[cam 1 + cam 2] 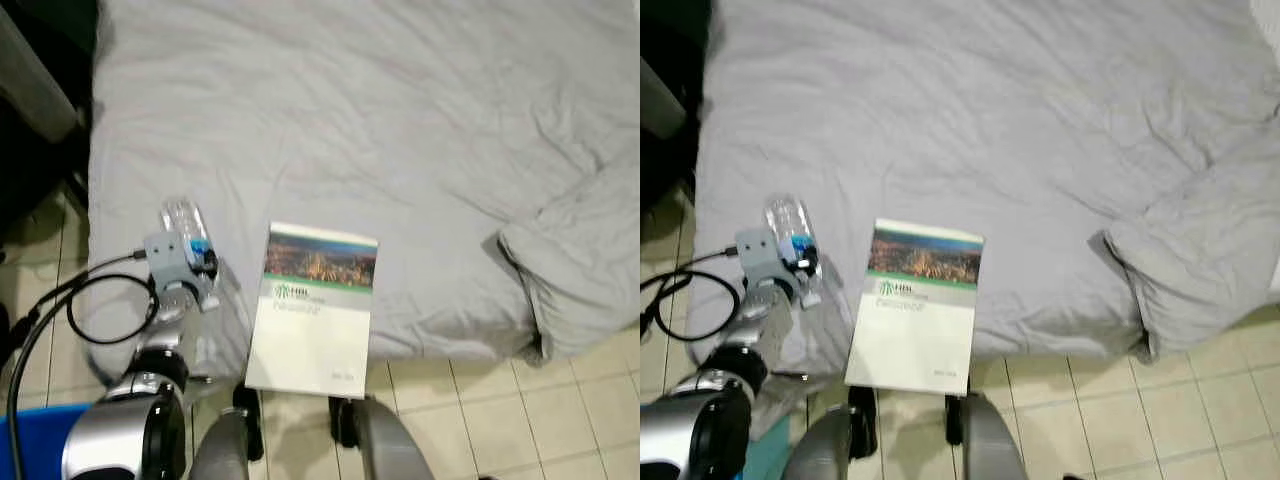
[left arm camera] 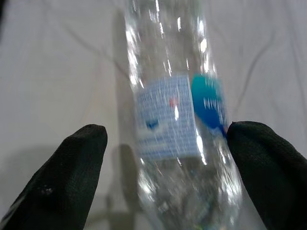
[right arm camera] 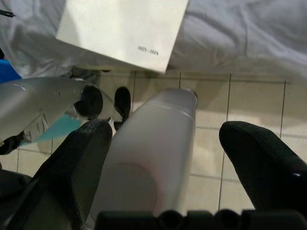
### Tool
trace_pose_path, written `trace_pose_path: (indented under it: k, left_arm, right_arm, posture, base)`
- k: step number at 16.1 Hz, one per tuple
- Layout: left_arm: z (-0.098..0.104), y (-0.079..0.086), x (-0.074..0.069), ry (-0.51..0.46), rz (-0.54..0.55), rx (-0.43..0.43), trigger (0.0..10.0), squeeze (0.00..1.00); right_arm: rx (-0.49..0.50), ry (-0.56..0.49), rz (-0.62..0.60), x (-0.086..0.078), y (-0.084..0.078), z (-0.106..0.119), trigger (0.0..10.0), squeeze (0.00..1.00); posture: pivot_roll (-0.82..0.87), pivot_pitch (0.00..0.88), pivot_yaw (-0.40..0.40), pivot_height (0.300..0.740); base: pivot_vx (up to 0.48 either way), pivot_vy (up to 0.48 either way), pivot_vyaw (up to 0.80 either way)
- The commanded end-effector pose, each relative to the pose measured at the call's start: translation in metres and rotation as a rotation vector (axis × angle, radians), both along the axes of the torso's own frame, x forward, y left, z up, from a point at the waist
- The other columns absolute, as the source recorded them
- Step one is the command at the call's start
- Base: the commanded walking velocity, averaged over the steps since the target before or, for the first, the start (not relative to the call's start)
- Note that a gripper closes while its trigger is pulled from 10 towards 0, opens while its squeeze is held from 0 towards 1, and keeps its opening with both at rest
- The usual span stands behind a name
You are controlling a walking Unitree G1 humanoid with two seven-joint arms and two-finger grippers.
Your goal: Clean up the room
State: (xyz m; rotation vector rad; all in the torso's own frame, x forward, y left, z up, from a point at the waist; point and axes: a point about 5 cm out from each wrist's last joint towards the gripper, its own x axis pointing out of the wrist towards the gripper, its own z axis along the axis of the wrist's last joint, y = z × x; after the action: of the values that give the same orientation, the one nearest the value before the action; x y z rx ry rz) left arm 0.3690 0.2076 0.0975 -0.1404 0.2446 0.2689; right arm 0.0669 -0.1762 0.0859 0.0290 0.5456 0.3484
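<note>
soft even light, head views slightly blurred, glare streaks on the bottle [image 2: 180,120], dark upper-left corner.

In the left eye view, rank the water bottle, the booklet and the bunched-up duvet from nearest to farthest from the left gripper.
1. Water bottle: between the left gripper's open fingers, at the bed's left edge.
2. Booklet: just to its right, overhanging the bed's near edge.
3. Bunched-up duvet: near right corner.

The bottle's [image 2: 180,124] label print is blurred and unreadable, and its cap end is cut off.
</note>
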Motion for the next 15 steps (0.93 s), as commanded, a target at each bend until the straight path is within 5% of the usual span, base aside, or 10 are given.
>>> trace_pose_path:
  k: [1,8,9,10,11,12,15]
  left_arm:
    - [-0.025,-0.006,-0.011,0.109,-0.002,-0.056,10.0,0.00]
    - [-0.044,-0.009,-0.022,0.190,-0.008,-0.149,10.0,0.00]
    - [-0.047,-0.008,-0.024,0.200,-0.005,-0.167,7.6,0.00]
    - [-0.048,-0.006,-0.025,0.214,0.001,-0.168,1.0,0.00]
    - [-0.049,-0.004,-0.026,0.221,0.006,-0.165,1.0,0.00]
    - [-0.050,0.000,-0.027,0.226,0.014,-0.153,0.0,0.00]
    - [-0.047,0.007,-0.027,0.222,0.019,-0.114,0.0,0.00]
  right_arm:
    - [-0.007,0.054,-0.016,-0.009,-0.002,-0.001,10.0,0.00]
    - [-0.012,0.062,-0.030,-0.009,-0.003,0.003,10.0,0.00]
    - [-0.016,0.065,-0.032,-0.010,-0.005,0.003,10.0,0.00]
    - [-0.018,0.068,-0.035,-0.010,-0.006,0.003,10.0,0.00]
    - [-0.019,0.070,-0.036,-0.010,-0.006,0.003,10.0,0.00]
    - [-0.019,0.074,-0.039,-0.010,-0.006,0.002,10.0,0.00]
    - [-0.016,0.078,-0.048,-0.009,-0.006,0.000,10.0,0.00]
  posture:
    - [-0.35,0.617,-0.083,0.740]
    - [-0.38,0.612,-0.084,0.740]
    - [-0.38,0.613,-0.083,0.740]
    - [-0.38,0.614,-0.083,0.740]
    - [-0.38,0.614,-0.082,0.740]
    - [-0.37,0.609,-0.077,0.740]
    - [-0.36,0.597,-0.069,0.740]
  base:
    - [0.000,0.000,0.00]
    - [0.000,0.000,0.00]
    - [0.000,0.000,0.00]
    - [0.000,0.000,0.00]
    - [0.000,0.000,0.00]
    - [0.000,0.000,0.00]
    - [0.000,0.000,0.00]
